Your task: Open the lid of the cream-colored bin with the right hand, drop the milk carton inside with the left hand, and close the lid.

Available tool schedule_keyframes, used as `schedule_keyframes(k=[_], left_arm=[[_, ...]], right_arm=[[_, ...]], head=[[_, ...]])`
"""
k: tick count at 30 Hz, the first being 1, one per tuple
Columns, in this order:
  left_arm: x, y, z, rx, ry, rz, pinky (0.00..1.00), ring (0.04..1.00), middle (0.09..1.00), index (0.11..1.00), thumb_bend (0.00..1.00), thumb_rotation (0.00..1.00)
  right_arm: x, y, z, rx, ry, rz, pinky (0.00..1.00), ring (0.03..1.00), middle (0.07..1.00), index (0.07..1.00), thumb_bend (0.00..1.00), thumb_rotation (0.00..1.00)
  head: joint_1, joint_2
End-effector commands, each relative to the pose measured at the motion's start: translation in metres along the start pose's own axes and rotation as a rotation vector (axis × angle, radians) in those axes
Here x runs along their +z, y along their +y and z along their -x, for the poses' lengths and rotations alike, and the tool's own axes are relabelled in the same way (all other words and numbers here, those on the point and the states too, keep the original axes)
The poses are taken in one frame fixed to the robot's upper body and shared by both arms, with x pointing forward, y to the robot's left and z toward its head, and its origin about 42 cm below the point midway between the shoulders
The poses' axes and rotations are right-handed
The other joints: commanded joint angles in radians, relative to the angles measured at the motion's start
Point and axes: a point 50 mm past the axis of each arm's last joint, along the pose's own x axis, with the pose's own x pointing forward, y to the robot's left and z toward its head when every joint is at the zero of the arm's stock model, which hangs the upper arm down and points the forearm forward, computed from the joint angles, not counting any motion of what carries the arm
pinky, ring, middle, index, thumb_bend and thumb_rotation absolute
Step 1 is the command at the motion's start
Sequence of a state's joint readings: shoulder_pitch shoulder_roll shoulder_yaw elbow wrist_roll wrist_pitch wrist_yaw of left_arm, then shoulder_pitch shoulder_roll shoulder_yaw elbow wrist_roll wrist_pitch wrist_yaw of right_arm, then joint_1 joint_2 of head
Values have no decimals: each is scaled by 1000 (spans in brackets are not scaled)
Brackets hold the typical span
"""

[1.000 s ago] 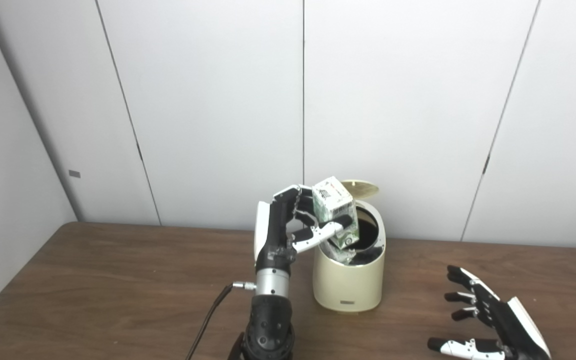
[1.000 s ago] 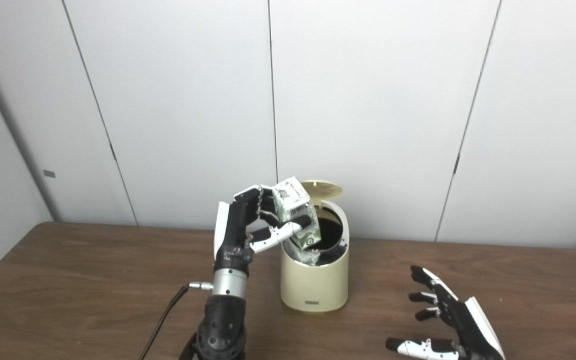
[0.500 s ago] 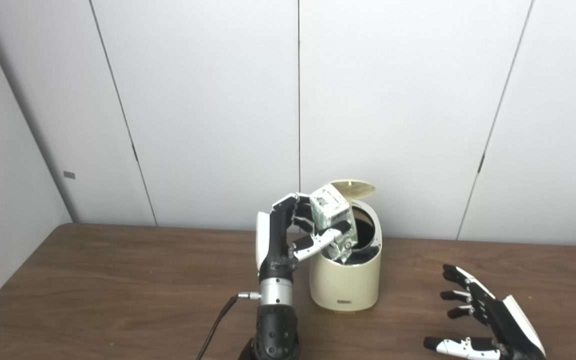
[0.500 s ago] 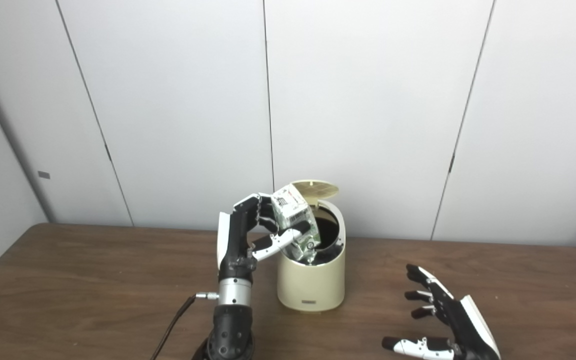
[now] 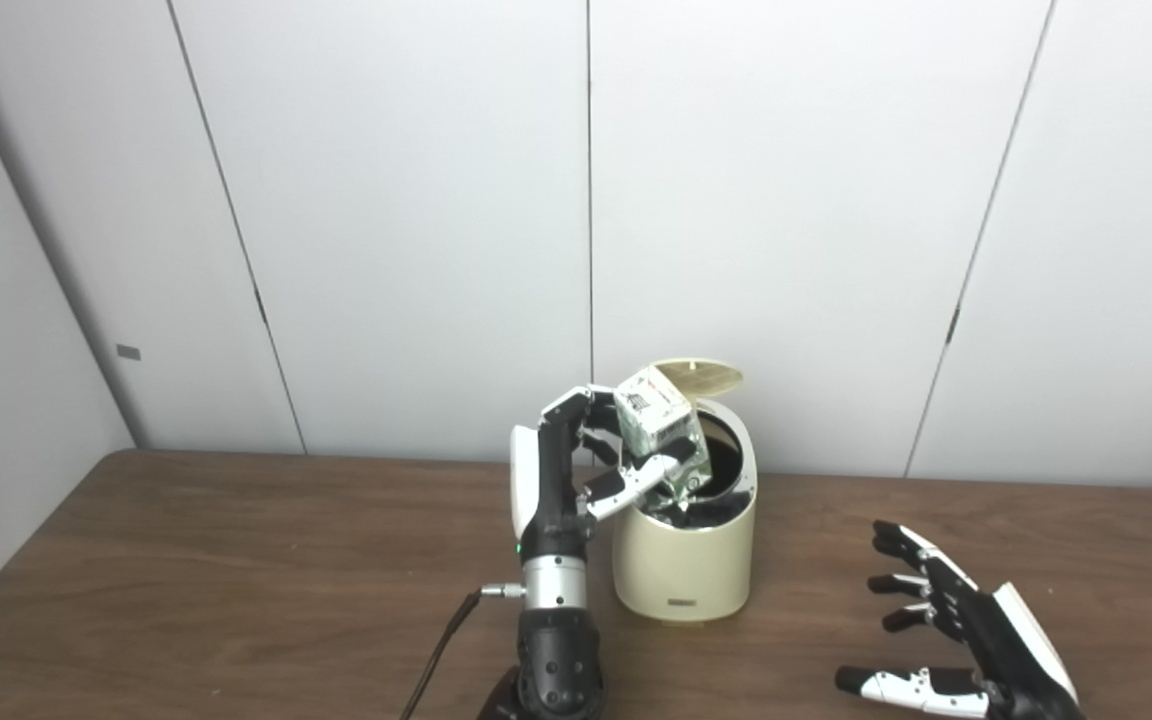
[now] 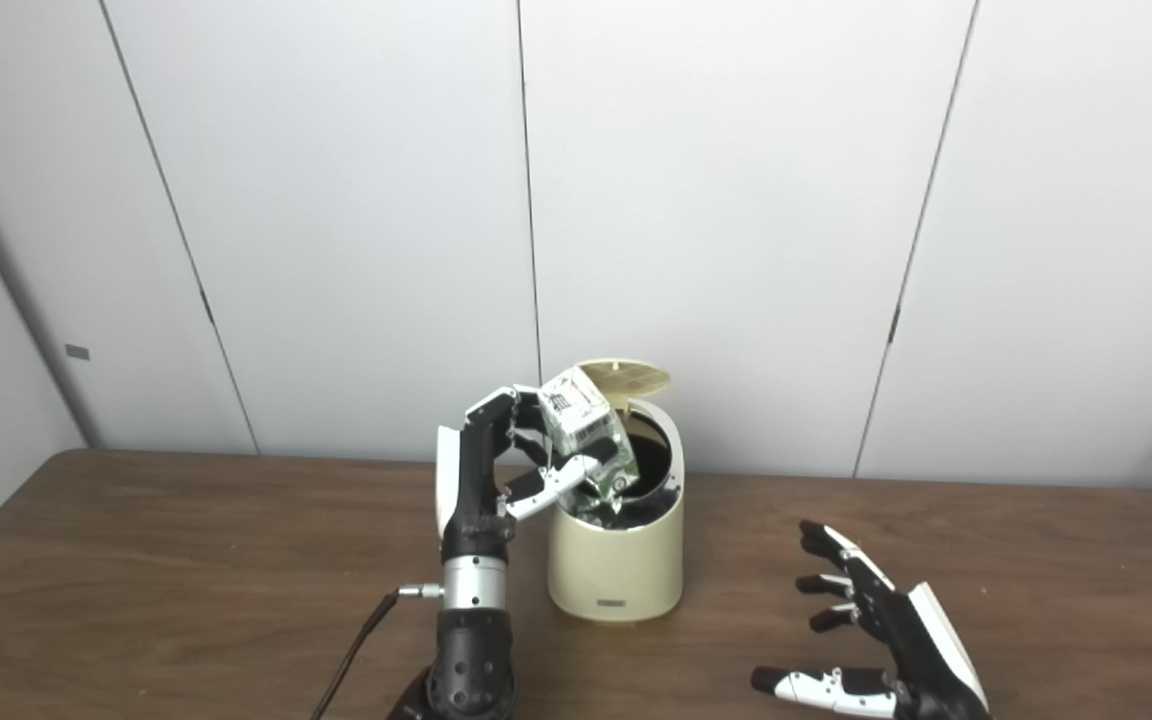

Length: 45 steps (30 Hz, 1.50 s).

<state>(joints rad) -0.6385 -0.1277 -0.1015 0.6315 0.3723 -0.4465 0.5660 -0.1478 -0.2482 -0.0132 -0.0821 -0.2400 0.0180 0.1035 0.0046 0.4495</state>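
With the lid [image 5: 699, 373] raised, left hand [image 5: 576, 465] grips the tilted milk carton [image 5: 658, 428] over the bin [image 5: 684, 560] mouth, apparently partly inside; release should follow centring. Right hand [image 5: 956, 640] rests open, empty.

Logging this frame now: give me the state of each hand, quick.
Left hand: shut on the milk carton, tilted over the open cream-colored bin.
Right hand: open, holding nothing, fingers spread, off to the bin's right.
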Motion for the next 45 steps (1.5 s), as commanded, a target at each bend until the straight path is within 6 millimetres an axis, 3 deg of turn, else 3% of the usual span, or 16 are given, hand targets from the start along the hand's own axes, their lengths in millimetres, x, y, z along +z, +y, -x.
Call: schedule_keyframes(k=[1, 18, 19, 22, 24, 32, 45], left_arm=[[22, -16, -19, -28, -86, 23, 421, 522, 489, 502, 521, 0], [3, -24, -16, -114, -60, -170, 433, 531, 493, 497, 523, 0], [2, -23, -16, -131, -51, -195, 478, 569, 595, 573, 677, 61], [2, -20, -15, -181, -28, -245, 544, 627, 658, 668, 831, 122], [3, -18, -14, -206, -13, -266, 577, 661, 685, 702, 861, 161], [11, -6, -10, -221, -23, -276, 643, 707, 716, 744, 887, 249], [27, 15, 3, -207, -41, -187, 635, 696, 716, 738, 870, 224]], right_arm=[[17, -7, -7, -38, -90, 5, 590, 751, 874, 887, 733, 192], [18, -11, -4, -28, -86, -1, 610, 763, 885, 892, 717, 169], [17, -11, -5, -30, -87, 0, 610, 761, 884, 891, 718, 162], [15, -13, -6, -33, -93, 2, 613, 759, 881, 887, 725, 173], [14, -14, -7, -34, -93, 0, 616, 761, 882, 887, 728, 182], [13, -15, -10, -28, -102, -8, 636, 757, 886, 885, 731, 165], [14, -11, -14, -25, -110, -4, 616, 755, 878, 884, 716, 111]], head=[[1, 1], [-2, 9], [-2, 9], [1, 10], [3, 11], [10, 9], [33, 2]])
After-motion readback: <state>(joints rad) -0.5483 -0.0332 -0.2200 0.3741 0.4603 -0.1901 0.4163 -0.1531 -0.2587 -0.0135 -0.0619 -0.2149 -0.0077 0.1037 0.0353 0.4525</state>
